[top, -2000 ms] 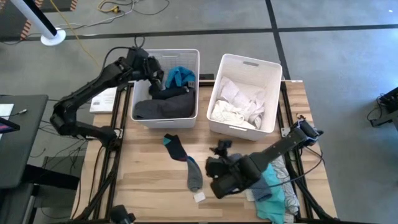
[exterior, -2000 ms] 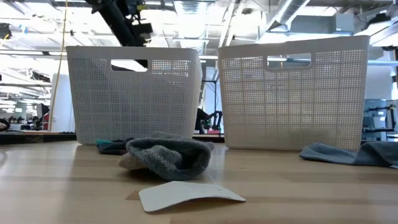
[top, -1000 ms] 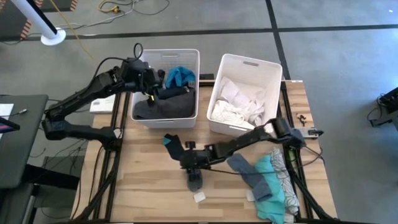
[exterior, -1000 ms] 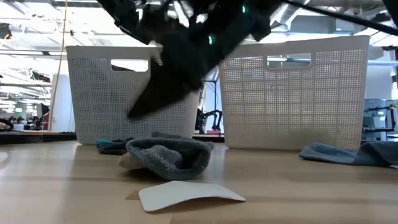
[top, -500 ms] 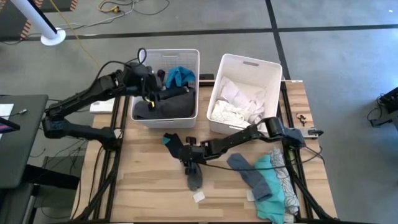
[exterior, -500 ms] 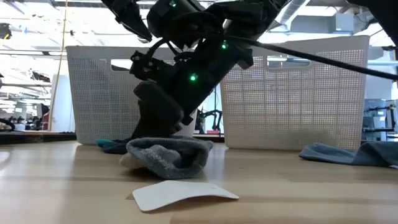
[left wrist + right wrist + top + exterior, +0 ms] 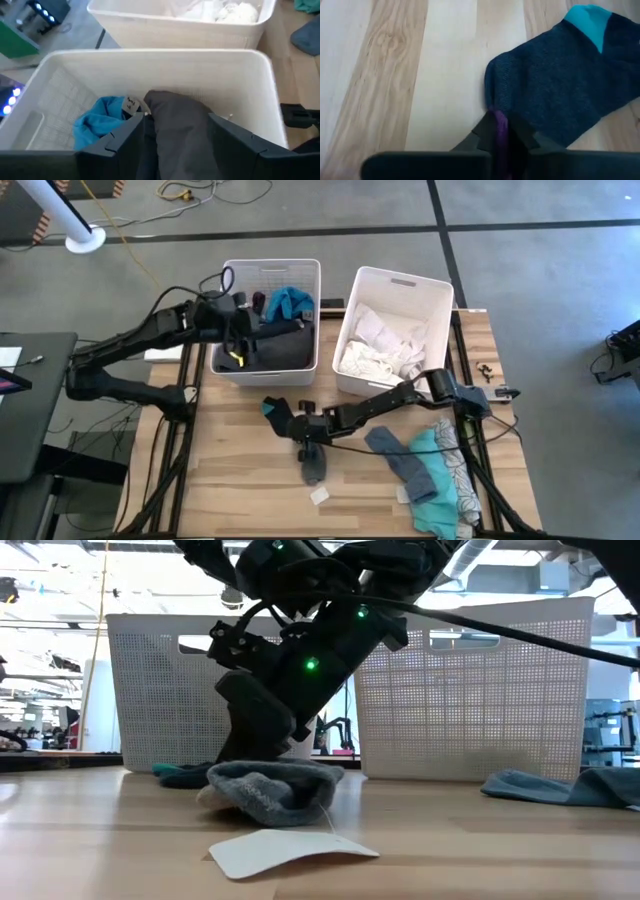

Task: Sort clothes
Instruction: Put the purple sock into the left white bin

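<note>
— One navy sock (image 7: 560, 75) (teal toe), beside the left bin (image 7: 300, 370)?
— Yes; only the wrist view shows the right gripper (image 7: 501, 131) pinching its edge. The left gripper (image 7: 175, 145) hangs spread over the bin's dark clothes (image 7: 180, 125).

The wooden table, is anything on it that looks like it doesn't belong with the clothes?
Yes. A small white paper card lies on the light wooden table just in front of the grey knitted sock. It is stiff and flat, not clothing, and one end curls up.

No words or numbers can be read anywhere (tags (image 7: 290, 850) too blurred).
</note>
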Tool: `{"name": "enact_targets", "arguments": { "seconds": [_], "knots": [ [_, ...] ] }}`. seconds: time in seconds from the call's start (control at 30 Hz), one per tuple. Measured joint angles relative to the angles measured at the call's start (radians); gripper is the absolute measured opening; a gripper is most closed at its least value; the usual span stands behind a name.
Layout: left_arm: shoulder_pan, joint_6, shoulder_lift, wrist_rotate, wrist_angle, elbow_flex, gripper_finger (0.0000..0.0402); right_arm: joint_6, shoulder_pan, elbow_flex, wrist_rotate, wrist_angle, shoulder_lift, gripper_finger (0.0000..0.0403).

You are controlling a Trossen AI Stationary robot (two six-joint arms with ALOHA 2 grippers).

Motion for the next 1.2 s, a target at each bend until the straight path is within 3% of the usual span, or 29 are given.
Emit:
{"name": "enact_targets", "arguments": {
  "seconds": [0.17, 0.47, 0.67, 1.0, 1.2],
  "knots": [
    [-0.059, -0.011, -0.043, -0.021, 0.018, 0.000, 0.0206, -0.041, 0.009, 0.000, 0.002, -0.003, 0.000, 0.0008],
    [-0.170, -0.061, -0.145, -0.023, 0.029, 0.000, 0.0206, -0.069, 0.021, -0.006, -0.006, -0.064, -0.047, 0.0007],
    [-0.250, -0.111, -0.189, -0.023, 0.017, 0.000, 0.0206, -0.111, 0.042, -0.005, 0.001, -0.091, -0.143, 0.0006],
    [-0.334, -0.151, -0.187, -0.024, -0.035, 0.000, 0.0206, -0.137, 0.059, -0.002, 0.042, -0.183, -0.236, 0.0005],
    [-0.357, -0.156, -0.179, -0.024, -0.036, 0.000, 0.0206, -0.075, 0.056, -0.004, -0.025, -0.314, -0.227, 0.0023]
  ]
}}
